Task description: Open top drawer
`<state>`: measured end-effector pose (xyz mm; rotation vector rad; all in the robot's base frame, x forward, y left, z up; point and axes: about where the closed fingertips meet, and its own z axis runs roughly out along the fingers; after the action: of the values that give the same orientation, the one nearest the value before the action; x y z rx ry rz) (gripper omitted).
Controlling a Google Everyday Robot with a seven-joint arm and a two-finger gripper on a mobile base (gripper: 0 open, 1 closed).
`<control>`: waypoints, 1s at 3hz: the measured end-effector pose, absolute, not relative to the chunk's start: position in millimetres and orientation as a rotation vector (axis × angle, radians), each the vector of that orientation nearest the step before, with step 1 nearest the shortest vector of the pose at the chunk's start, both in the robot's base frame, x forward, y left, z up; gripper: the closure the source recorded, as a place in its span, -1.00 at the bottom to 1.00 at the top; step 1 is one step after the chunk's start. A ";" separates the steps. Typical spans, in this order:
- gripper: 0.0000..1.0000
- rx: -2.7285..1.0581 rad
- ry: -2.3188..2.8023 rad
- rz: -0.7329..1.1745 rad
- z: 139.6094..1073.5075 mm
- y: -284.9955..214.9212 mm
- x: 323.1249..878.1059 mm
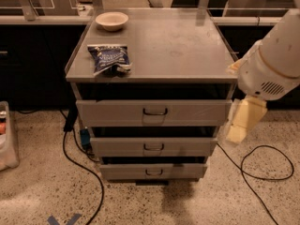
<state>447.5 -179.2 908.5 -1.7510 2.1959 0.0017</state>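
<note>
The top drawer (187, 112) is the widest of three grey drawers in a grey metal cabinet, with a small dark loop handle (155, 111) at its centre. Its front sits just under the cabinet top, with a dark gap above it, and nothing of its inside shows. Two narrower drawers (152, 146) (152, 171) sit below it. My gripper (241, 123), pale yellow, hangs from the white arm (274, 60) at the right. It is beside the top drawer's right end, apart from the handle and holding nothing that I can see.
A white bowl (111, 20) and a blue snack bag (110, 58) lie on the cabinet top (178, 46). Black cables run over the speckled floor on the left (86, 172) and right (262, 168). A white bin (7, 135) stands at the far left. Dark counters line the back.
</note>
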 end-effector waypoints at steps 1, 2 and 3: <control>-1.00 -1.783 2.174 -0.009 857.4 -158.9 463.0; -1.00 -1.783 2.174 -0.009 857.4 -158.9 463.0; -1.00 -1.771 2.155 0.030 843.8 -156.9 461.4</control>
<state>461.4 -156.9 843.8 -1.7707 2.1546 0.0304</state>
